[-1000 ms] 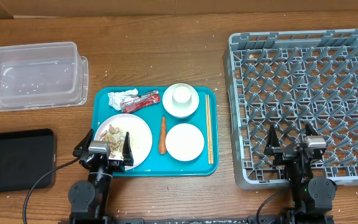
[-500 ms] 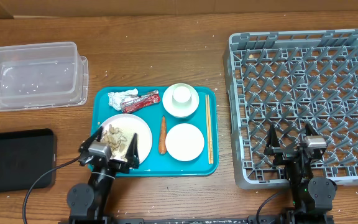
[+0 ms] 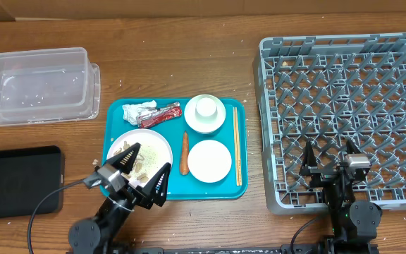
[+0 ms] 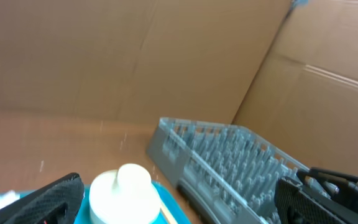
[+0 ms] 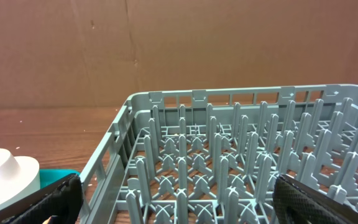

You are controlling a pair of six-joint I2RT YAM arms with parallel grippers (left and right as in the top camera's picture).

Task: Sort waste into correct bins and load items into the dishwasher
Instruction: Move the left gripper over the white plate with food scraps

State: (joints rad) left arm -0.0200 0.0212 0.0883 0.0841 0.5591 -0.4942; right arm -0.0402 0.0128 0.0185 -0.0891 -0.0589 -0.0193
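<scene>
While left pincer (image 3: 151, 158) and right pincer (image 3: 326, 144) stand apart, two plates (image 3: 155, 143) (image 3: 209, 161) flank one carrot (image 3: 185, 154).

Teal tray (image 3: 210, 190) on wooden table (image 3: 189, 63); cardboard wall (image 5: 166, 43) behind.

grey dish rack (image 5: 229, 162) fills the view, a white dish (image 5: 8, 175) at its left.

The teal tray (image 3: 220, 190) carries two plates (image 3: 157, 149) (image 3: 209, 161), one bowl (image 3: 192, 121), one cup (image 3: 206, 107), one carrot (image 3: 185, 153), one napkin (image 3: 137, 113), one red wrapper (image 3: 162, 115) and one pair of chopsticks (image 3: 236, 145), and beside that tray stand one clear tub (image 3: 41, 51), one black tray (image 3: 16, 182) and one grey rack (image 3: 344, 113).
</scene>
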